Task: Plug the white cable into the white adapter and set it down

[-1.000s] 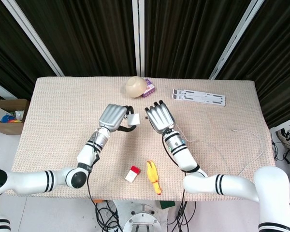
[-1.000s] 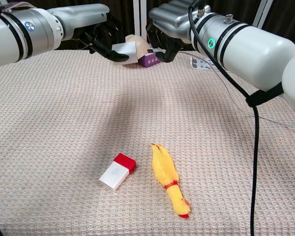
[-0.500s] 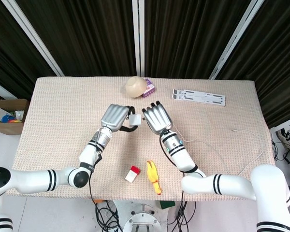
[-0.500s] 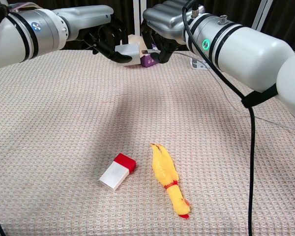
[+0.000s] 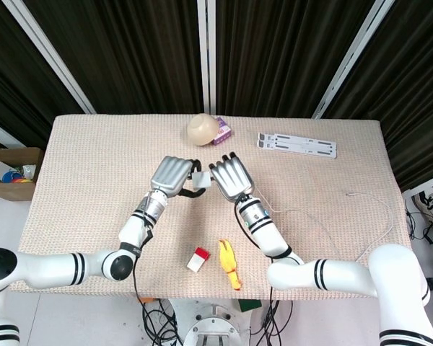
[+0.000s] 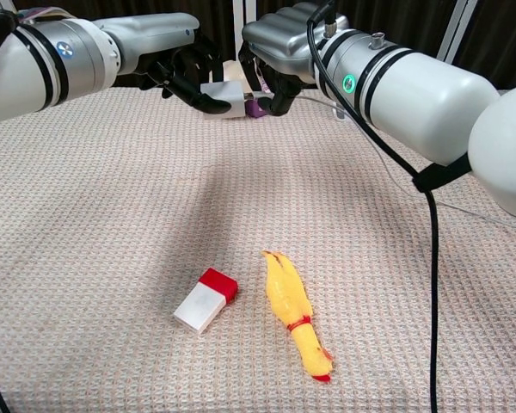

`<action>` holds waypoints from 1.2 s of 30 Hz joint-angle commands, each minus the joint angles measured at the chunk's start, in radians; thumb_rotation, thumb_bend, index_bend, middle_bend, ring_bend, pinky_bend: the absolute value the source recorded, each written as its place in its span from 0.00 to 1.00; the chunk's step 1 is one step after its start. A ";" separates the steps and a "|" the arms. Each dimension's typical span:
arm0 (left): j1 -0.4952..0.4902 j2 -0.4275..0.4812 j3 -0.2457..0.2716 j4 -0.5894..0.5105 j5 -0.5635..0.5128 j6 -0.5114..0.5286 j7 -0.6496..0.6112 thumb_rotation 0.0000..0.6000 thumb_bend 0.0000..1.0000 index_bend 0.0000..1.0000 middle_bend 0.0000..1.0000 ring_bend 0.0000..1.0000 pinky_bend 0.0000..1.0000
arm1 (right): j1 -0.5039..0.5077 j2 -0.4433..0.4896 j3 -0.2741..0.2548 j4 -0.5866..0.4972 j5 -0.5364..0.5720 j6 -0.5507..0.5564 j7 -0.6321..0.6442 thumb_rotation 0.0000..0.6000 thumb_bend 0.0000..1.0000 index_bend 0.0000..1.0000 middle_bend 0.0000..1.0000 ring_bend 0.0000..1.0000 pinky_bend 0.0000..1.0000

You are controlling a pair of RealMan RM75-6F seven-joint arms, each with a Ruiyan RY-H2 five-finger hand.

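My left hand [image 5: 172, 175] [image 6: 182, 70] grips the white adapter [image 5: 199, 178] [image 6: 225, 97] above the middle of the table. My right hand [image 5: 230, 176] [image 6: 275, 53] is pressed close against it from the right, pinching the plug end of the white cable [image 5: 310, 218]. The plug itself is hidden between the fingers and the adapter; I cannot tell whether it is seated. From the right hand the cable trails across the table to the right edge.
A yellow rubber chicken [image 5: 229, 264] [image 6: 294, 314] and a red-and-white block [image 5: 197, 259] [image 6: 205, 299] lie near the front edge. A beige ball [image 5: 202, 129], a purple box [image 5: 222, 134] and a white stand [image 5: 296, 145] sit at the back.
My right hand has moved left with the plug until it meets the adapter. The left hand has shifted slightly right, closing the gap.
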 commanded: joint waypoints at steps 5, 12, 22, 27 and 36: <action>-0.004 0.001 0.004 0.001 -0.002 -0.002 -0.001 0.69 0.29 0.58 0.55 0.70 0.81 | 0.004 -0.002 -0.008 0.004 0.006 0.000 0.001 1.00 0.77 0.70 0.59 0.38 0.41; -0.014 -0.002 0.009 0.005 -0.010 -0.006 0.010 0.69 0.29 0.58 0.55 0.70 0.81 | 0.013 -0.010 -0.012 0.013 0.009 -0.002 0.004 1.00 0.77 0.70 0.59 0.38 0.41; -0.037 -0.005 0.014 0.013 -0.053 -0.021 0.042 0.69 0.29 0.58 0.55 0.70 0.81 | 0.029 -0.016 -0.017 0.019 0.025 -0.002 -0.018 1.00 0.77 0.70 0.59 0.38 0.41; -0.043 -0.005 0.014 0.013 -0.065 -0.025 0.041 0.69 0.29 0.58 0.55 0.70 0.81 | 0.036 -0.022 -0.021 0.026 0.029 -0.007 -0.021 1.00 0.77 0.69 0.58 0.38 0.41; -0.047 -0.005 0.007 0.009 -0.085 -0.036 0.012 0.69 0.29 0.58 0.55 0.70 0.82 | 0.044 -0.039 -0.022 0.043 0.025 -0.010 -0.005 1.00 0.76 0.69 0.57 0.38 0.41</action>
